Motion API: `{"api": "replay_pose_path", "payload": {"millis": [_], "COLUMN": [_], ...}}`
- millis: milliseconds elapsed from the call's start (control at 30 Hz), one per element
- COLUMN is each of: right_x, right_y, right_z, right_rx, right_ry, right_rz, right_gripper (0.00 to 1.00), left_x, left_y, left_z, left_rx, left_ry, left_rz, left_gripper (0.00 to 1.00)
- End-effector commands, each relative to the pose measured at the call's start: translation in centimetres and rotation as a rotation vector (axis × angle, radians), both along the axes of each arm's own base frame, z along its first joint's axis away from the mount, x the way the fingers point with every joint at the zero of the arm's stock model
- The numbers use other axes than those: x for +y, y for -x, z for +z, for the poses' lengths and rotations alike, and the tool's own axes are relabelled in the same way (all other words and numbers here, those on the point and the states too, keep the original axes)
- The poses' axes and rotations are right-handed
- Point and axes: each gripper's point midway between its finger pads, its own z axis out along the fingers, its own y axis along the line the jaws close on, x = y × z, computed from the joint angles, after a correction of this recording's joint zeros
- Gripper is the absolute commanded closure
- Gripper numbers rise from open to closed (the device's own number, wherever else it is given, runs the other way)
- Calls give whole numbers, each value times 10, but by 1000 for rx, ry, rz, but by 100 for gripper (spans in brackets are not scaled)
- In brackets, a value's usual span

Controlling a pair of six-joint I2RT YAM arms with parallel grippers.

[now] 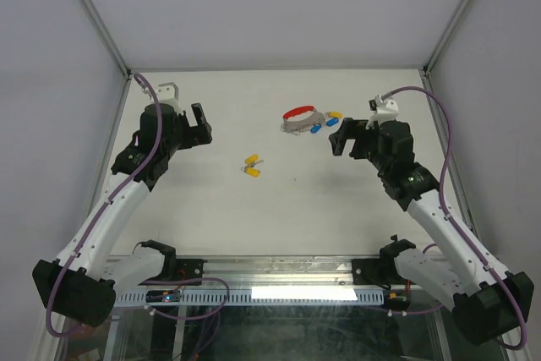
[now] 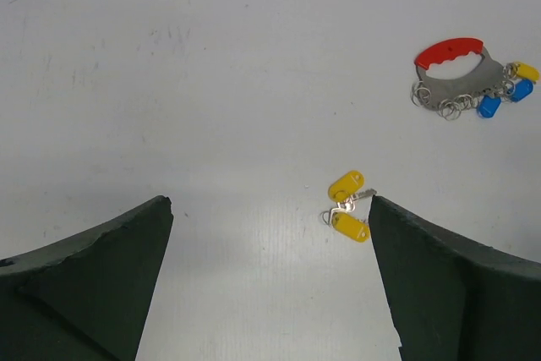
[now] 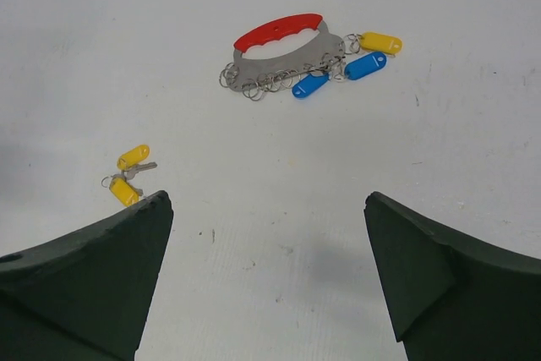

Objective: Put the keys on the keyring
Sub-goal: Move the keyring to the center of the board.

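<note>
The keyring (image 1: 302, 119) is a grey metal bunch with a red curved strip, lying at the table's back middle; it also shows in the left wrist view (image 2: 456, 73) and the right wrist view (image 3: 283, 55). Two blue-capped keys and one yellow-capped key (image 3: 380, 42) hang at its right end. Two loose yellow-capped keys (image 1: 252, 166) lie together on the table; they show in the left wrist view (image 2: 348, 205) and the right wrist view (image 3: 128, 174). My left gripper (image 1: 201, 127) is open and empty, left of the loose keys. My right gripper (image 1: 340, 137) is open and empty, right of the keyring.
The white table (image 1: 296, 209) is walled by white panels at the back and sides, with metal frame posts (image 1: 95, 16) at the back corners. A cable rail (image 1: 279, 293) runs along the near edge between the arm bases.
</note>
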Motion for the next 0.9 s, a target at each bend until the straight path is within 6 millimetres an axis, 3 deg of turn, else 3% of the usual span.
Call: {"api": "replay_pose_path", "payload": {"millis": [0, 333, 600, 733, 867], "right_x": [-14, -26, 4, 15, 26], "right_y": [-10, -16, -15, -25, -50], "right_z": [10, 3, -10, -24, -46], "right_rx": [-29, 68, 185, 279, 349], "right_ry": [4, 9, 55, 88, 120], "right_rz": [-98, -218, -16, 22, 37], "right_gripper": [0, 0, 0, 12, 32], "left_x": [-4, -3, -12, -12, -12], "left_y": [-9, -10, -10, -4, 3], "left_z": [18, 9, -6, -20, -33], "left_rx": [-68, -44, 13, 33, 46], "left_ry": [46, 64, 73, 72, 63], "left_rz": [5, 36, -8, -17, -30], "left_gripper": [1, 1, 1, 1, 1]}}
